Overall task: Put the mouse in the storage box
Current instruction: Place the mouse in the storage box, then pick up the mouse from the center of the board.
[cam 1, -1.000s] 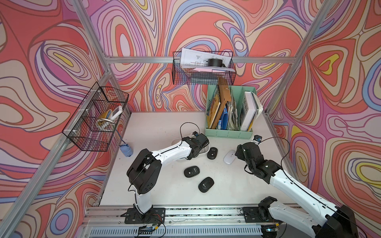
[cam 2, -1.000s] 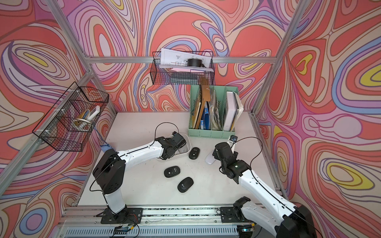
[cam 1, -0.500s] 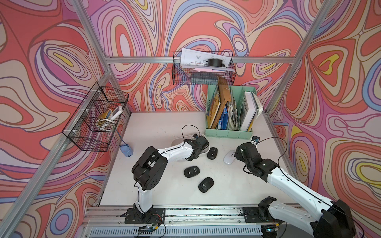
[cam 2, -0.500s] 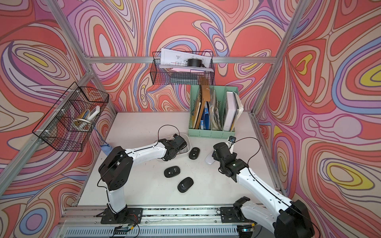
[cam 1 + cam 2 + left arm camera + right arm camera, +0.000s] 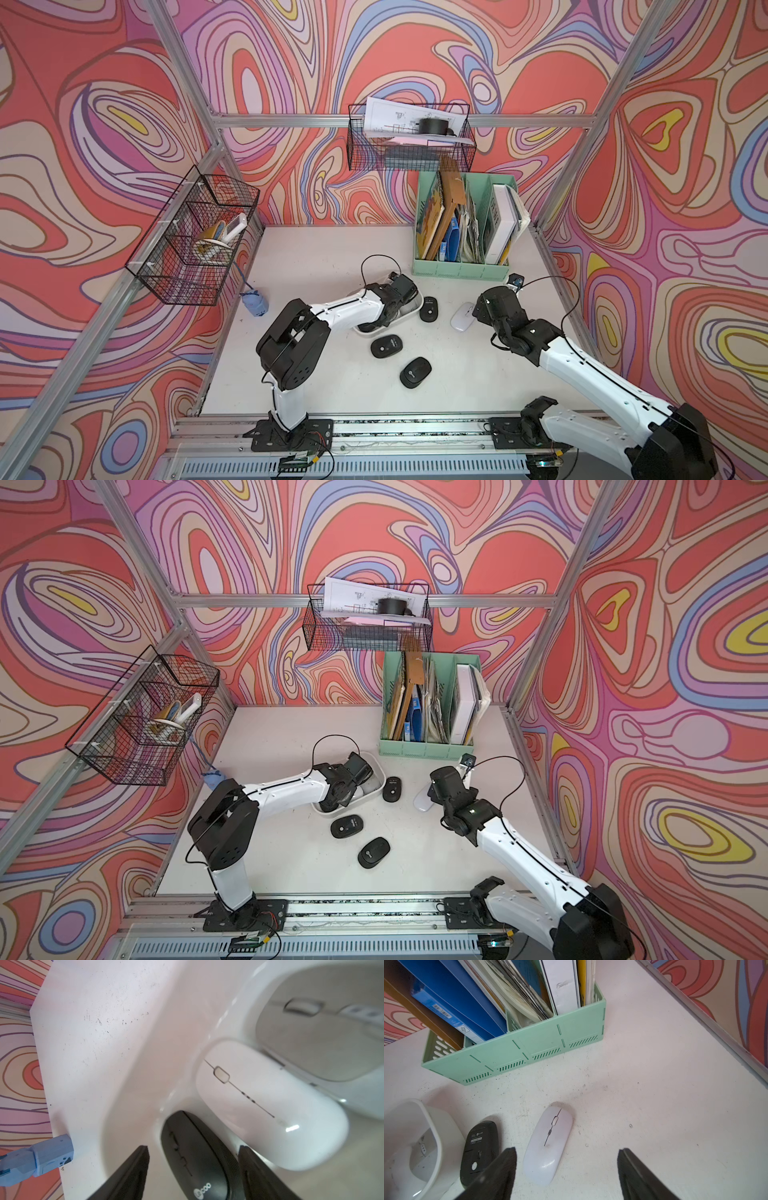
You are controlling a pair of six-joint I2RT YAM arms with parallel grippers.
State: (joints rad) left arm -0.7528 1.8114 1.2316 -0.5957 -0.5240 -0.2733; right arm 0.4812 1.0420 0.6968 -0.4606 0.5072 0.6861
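Partly done, at a guess. On the table (image 5: 332, 249), near the file organizer (image 5: 517, 1051): the storage box (image 5: 448, 1126), with at least 3 mice inside in the left wrist view: pale grey mouse (image 5: 311, 1032), glossy white mouse (image 5: 259, 1105), black mouse (image 5: 197, 1167). Left outside: 3 loose black mice (image 5: 386, 345) and 1 matte white mouse (image 5: 548, 1147).

Left gripper (image 5: 193, 1147): jaws apart inside the box, flanking the black mouse, apparently not clamping it. Right gripper (image 5: 566, 1149): jaws wide, empty, poised over the matte white mouse.
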